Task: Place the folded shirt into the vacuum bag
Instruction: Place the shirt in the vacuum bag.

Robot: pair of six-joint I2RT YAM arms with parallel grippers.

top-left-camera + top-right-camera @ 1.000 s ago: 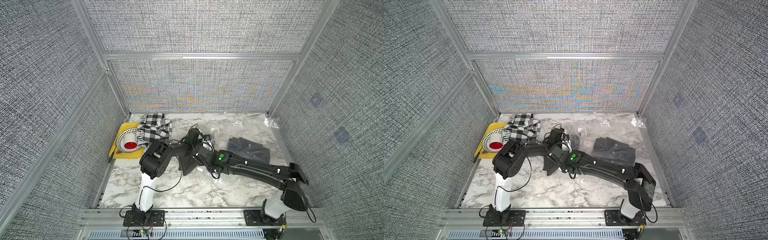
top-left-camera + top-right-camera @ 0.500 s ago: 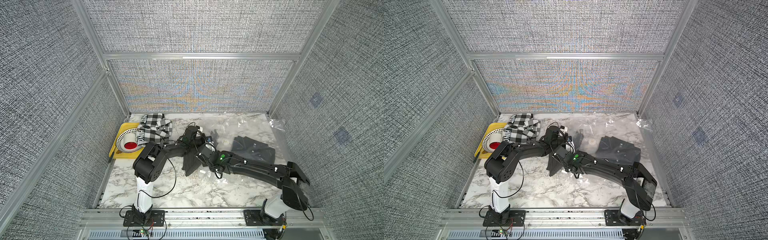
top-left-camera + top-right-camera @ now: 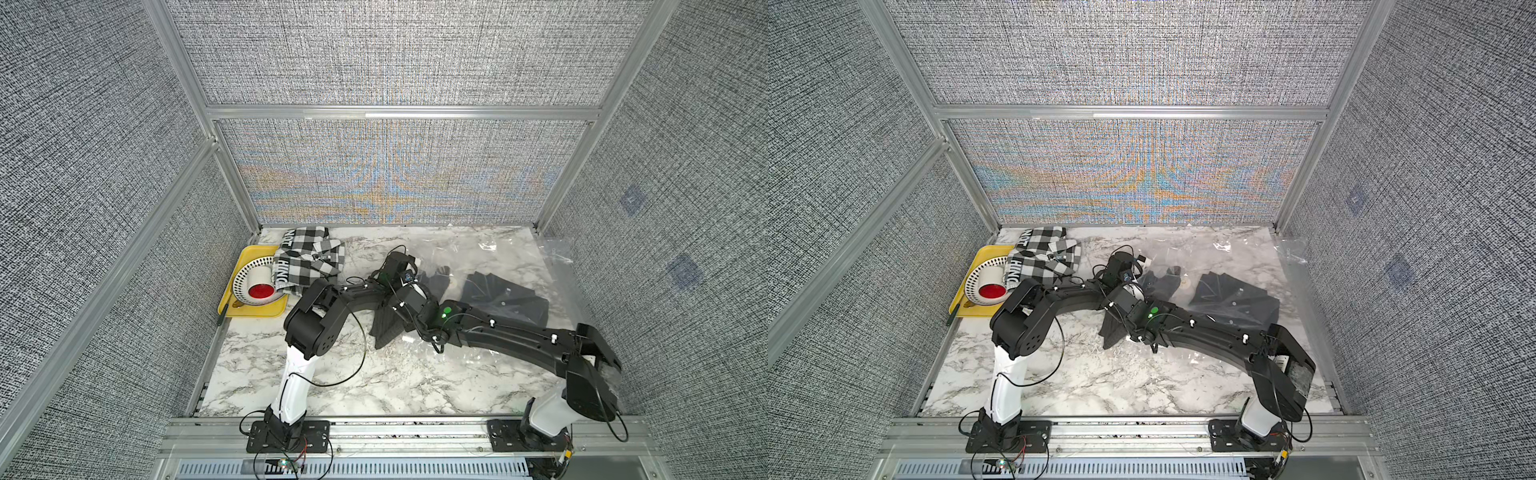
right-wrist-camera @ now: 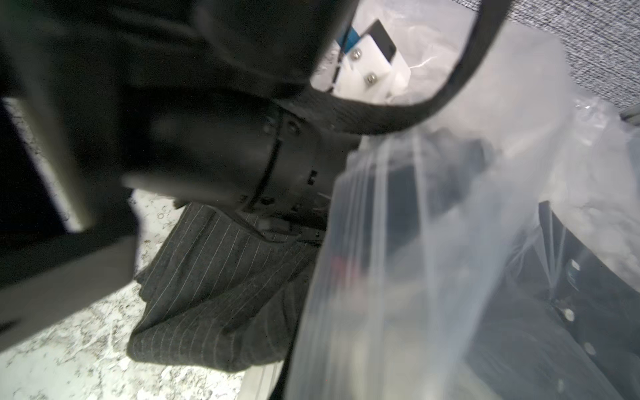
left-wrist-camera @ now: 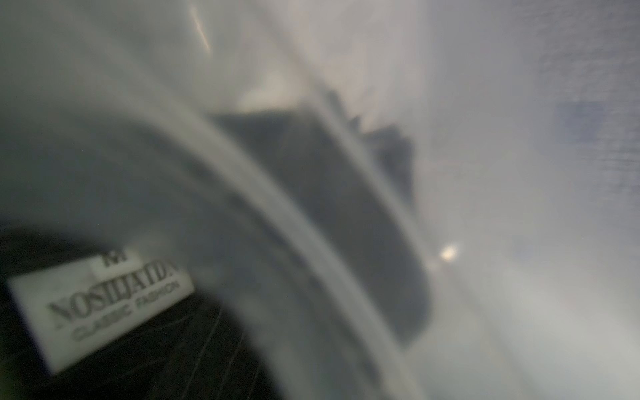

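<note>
Through both top views I see the vacuum bag spread over the right half of the marble table, its far corner riding up the enclosure wall. A dark buttoned shirt already lies inside it.

The folded pinstriped shirt is at the bag's mouth near the table's middle. One part lies on bare marble, and the rest passes under the clear film. Both arms meet over it.

The left gripper reaches into the bag. My left wrist camera is fogged by plastic and shows only one dark finger and a white collar label on pinstriped cloth. I cannot tell whether that gripper is spread or pinching.

The right gripper sits above the left arm, pressed together. In the right wrist view the film rises in a sheet toward it, yet I cannot see whether its pads hold the film.

At the far left a checked shirt overlaps a yellow tray carrying a round white device with a red centre.
</note>
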